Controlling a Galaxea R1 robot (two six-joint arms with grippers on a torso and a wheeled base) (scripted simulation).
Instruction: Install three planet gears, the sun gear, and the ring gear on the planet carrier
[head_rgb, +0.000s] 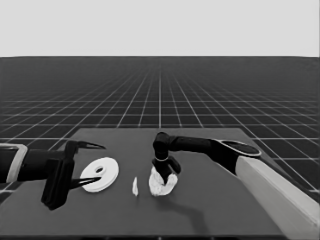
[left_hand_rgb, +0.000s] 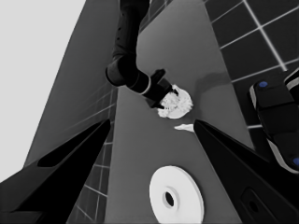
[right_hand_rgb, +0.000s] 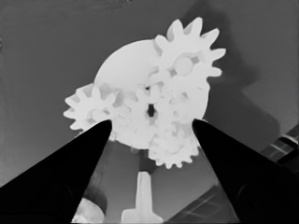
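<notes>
Right gripper (head_rgb: 165, 172) hangs directly over the smaller round part (right_hand_rgb: 126, 70) near the table's middle, fingers spread and holding nothing. In the right wrist view the two dark wedges stand apart on either side of the gear cluster without touching it.

Four small gears sit on the smaller round part. Three are spaced around its rim: one gear (right_hand_rgb: 189, 58) overhangs the edge on one side, another gear (right_hand_rgb: 88, 112) overhangs the opposite side, and a third gear (right_hand_rgb: 173, 149) lies nearest the fingers. A centre gear (right_hand_rgb: 148, 109) sits over the middle hole, its teeth against the other three.

Judged from this layout, the gear-seating steps are complete or nearly so. The centre gear appears seated, though full mesh cannot be confirmed.

Larger round part (head_rgb: 100, 174) lies flat toward the table's left end, well apart from the assembly. Left gripper (head_rgb: 85, 165) waits there with its fingers spread on either side of this part, not gripping it.

A thin white piece (head_rgb: 135, 186) lies on the table between the two round parts.

Next move, as judged: lift the larger round part, carry it over the gears, centre it and lower it level.
</notes>
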